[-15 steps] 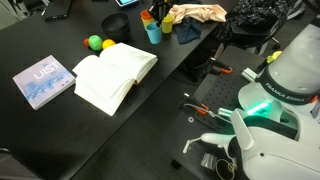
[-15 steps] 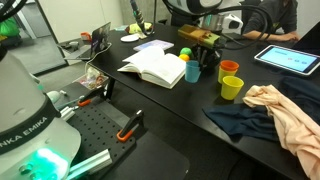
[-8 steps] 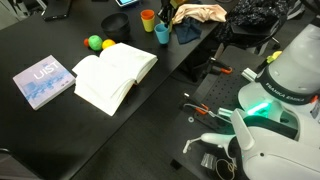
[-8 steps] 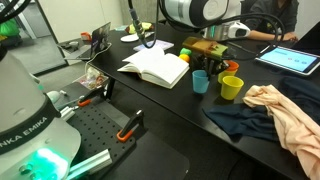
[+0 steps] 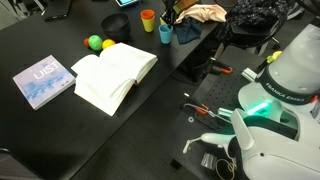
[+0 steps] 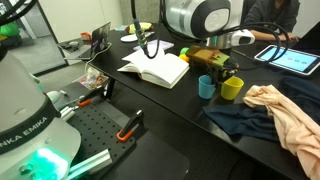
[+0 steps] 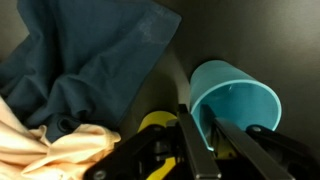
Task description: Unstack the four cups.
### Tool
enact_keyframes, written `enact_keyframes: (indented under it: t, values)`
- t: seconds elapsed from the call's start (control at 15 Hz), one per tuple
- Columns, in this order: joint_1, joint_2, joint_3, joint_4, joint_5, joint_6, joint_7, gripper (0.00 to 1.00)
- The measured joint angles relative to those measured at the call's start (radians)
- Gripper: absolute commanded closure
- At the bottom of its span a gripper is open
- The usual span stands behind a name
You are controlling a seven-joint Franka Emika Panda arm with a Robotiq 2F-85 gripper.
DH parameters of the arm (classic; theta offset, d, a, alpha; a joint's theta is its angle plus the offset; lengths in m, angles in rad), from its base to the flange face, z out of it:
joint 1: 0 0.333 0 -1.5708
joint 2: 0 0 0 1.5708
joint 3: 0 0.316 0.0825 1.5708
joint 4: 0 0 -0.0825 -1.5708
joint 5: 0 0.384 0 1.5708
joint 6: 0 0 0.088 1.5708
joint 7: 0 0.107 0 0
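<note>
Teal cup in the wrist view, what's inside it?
Inside the teal cup only its smooth inner wall shows, nothing nested. The tool at its rim covers the lower part.

The teal plastic cup [image 6: 206, 87] has slid across the black counter [image 6: 165, 100] from the middle of the frame toward the lower right, ending just beside the yellow plastic cup [image 6: 232, 88]. The end effector [image 6: 212, 72] has travelled with it, lower in the frame.

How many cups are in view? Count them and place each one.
3. The blue cup is past the open book; the yellow cup is right beside it, near the cloths; the orange cup stands a little apart. A fourth may be nested or hidden.
</note>
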Motion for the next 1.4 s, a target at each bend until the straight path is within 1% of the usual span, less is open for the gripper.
enact_keyframes:
  t: [0.07, 0.33, 0.4, 0.47, 0.67, 0.93, 1.13, 1.4]
  values:
    - [0.005, 0.004, -0.008, 0.0, -0.007, 0.006, 0.013, 0.39]
    - [0.041, 0.008, -0.063, 0.003, -0.042, 0.008, 0.068, 0.11]
    - [0.054, 0.008, -0.081, 0.007, -0.056, 0.006, 0.081, 0.02]
    - [0.067, 0.007, -0.099, 0.012, -0.07, 0.003, 0.094, 0.0]
    - [0.094, 0.004, -0.135, 0.054, -0.096, -0.05, 0.125, 0.0]
    - [0.093, 0.005, -0.127, 0.15, -0.097, -0.165, 0.139, 0.0]
    - [0.093, 0.026, -0.109, 0.224, -0.093, -0.227, 0.172, 0.0]
    - [0.102, 0.1, -0.1, 0.346, -0.089, -0.27, 0.292, 0.0]
